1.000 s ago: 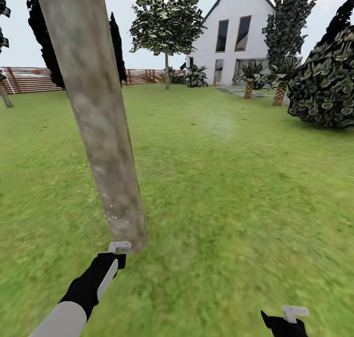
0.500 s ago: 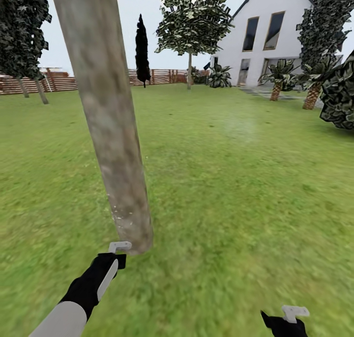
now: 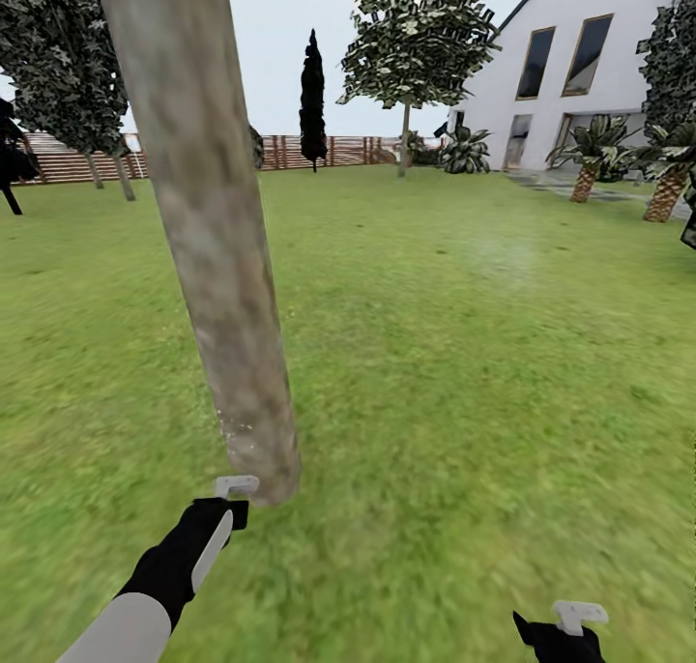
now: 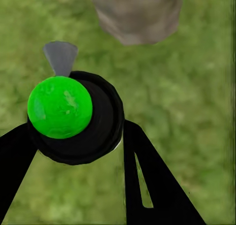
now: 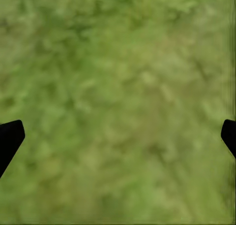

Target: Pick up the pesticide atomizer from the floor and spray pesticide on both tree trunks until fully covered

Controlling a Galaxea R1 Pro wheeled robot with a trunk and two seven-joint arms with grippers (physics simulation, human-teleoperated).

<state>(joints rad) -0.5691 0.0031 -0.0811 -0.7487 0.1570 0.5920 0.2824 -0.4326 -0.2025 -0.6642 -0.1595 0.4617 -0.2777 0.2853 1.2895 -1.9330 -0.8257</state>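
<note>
Left wrist view: my left claw (image 4: pixel 78 151) grips the atomizer (image 4: pixel 73 117), its nozzle aimed at the trunk (image 4: pixel 137 13) base just ahead; right claw (image 5: pixel 118 136) spread wide.

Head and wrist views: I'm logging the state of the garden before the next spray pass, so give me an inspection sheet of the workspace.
Surface: green lawn, grey paving by the house.
Job's things: tree trunk close ahead, whitish pesticide specks low on its bark; pesticide atomizer, black with a green ball, held beside the trunk base.
Clutter: nothing seen.
Grippers: left gripper shut on the atomizer; right gripper open over bare grass.
Cables: nothing seen.
Surroundings: wooden fence, white house, a second leafy tree, palms.
</note>
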